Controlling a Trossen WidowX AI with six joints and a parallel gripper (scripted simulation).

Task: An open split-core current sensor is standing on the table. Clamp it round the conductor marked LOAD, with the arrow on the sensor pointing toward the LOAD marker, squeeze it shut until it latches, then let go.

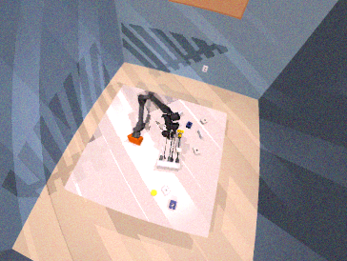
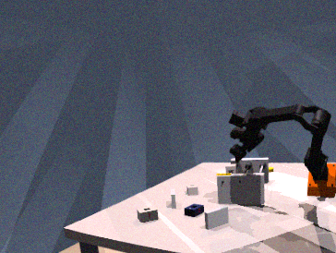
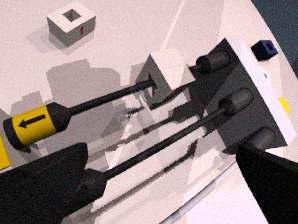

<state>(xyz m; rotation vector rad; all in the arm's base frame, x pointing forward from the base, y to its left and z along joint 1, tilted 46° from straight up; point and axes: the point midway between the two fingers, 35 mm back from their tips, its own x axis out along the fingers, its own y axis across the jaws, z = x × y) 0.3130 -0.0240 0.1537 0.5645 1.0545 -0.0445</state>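
The sensor, a white block (image 3: 172,72) (image 1: 179,150), sits around the outer conductor (image 3: 112,97) beside the far terminal panel. Its halves look together in the wrist view; whether it is latched cannot be told. The same conductor carries a yellow sleeve (image 3: 36,125) whose black arrow points away from the sensor. No arrow on the sensor and no LOAD lettering can be read. My gripper (image 3: 162,151) is open and empty, fingers wide apart. It hangs over the middle conductor (image 3: 165,145), off to the side of the sensor, its left finger covering part of the near end.
The terminal panels (image 2: 249,189) (image 1: 169,165) hold three parallel conductors. A white block with a square hole (image 3: 70,32) (image 1: 196,150) stands beside them. Dark blue blocks (image 1: 189,125) (image 2: 194,210), an upright grey plate (image 2: 216,217) and a yellow disc (image 1: 153,192) are around the rig.
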